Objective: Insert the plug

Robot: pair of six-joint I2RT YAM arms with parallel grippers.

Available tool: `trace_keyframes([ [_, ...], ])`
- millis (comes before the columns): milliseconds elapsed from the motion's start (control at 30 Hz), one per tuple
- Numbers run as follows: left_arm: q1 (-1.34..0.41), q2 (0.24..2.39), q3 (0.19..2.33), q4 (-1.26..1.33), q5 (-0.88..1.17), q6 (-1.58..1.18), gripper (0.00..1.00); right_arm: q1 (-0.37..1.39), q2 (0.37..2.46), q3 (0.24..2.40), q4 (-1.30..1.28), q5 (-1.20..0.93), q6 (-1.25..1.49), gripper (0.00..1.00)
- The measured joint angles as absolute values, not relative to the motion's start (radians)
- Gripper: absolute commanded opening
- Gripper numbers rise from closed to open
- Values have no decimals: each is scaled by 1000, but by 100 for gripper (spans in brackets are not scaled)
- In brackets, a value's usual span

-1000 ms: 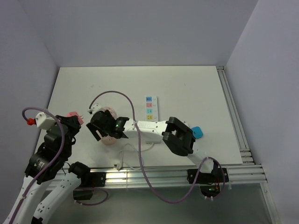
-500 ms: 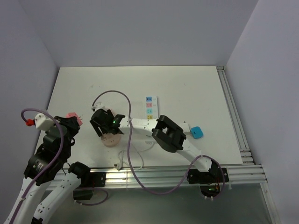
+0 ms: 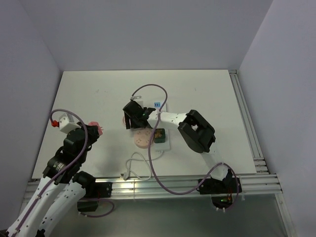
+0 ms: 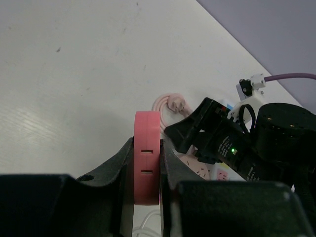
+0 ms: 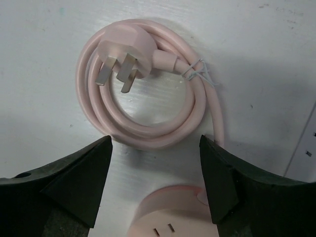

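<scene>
1. Pink plug (image 5: 121, 49) lies pins-up on the tabletop (image 3: 98, 89), resting on its own tied cable coil (image 5: 148, 133). It is just ahead of the right end effector (image 5: 155, 148), whose fingers are spread wide and hold nothing.
2. Within the last second the right arm has swung from left of centre toward the power strip (image 3: 158, 105). The round pink socket (image 5: 168, 217) has shifted too and now sits directly under that end effector. This looks like lining up to grasp the plug, and insertion has not begun.
3. Meanwhile the left end effector (image 4: 147, 144) has edged inward, clamped on a flat pink block (image 4: 147, 123).
4. Only the right wrist view shows the pins and the tie. From above, the end effector hides the coil. The left wrist view catches the coil just beyond it.
</scene>
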State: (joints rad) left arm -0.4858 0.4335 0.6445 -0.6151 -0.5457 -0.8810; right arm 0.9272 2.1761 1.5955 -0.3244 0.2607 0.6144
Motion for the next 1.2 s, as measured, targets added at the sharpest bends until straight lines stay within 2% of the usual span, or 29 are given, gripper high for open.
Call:
trace_keyframes([
  [233,-486,485,559,-488,-451,-887,0,927,2093,1568,-329,210,627,82],
  [400,-486,513,529,-423,-403,-892,0,917,1994,1565,-338,204,607,79],
  [600,-486,533,458,-320,-336,-919,0,886,1869,1372,-292,203,593,76],
  [800,-505,602,430,-266,-300,-941,0,866,1846,1239,-311,262,574,75],
  [1067,-665,727,431,-186,-356,-973,0,842,1820,1190,-321,304,543,73],
  [1200,-730,790,434,-175,-391,-992,0,827,1822,1197,-331,311,516,66],
])
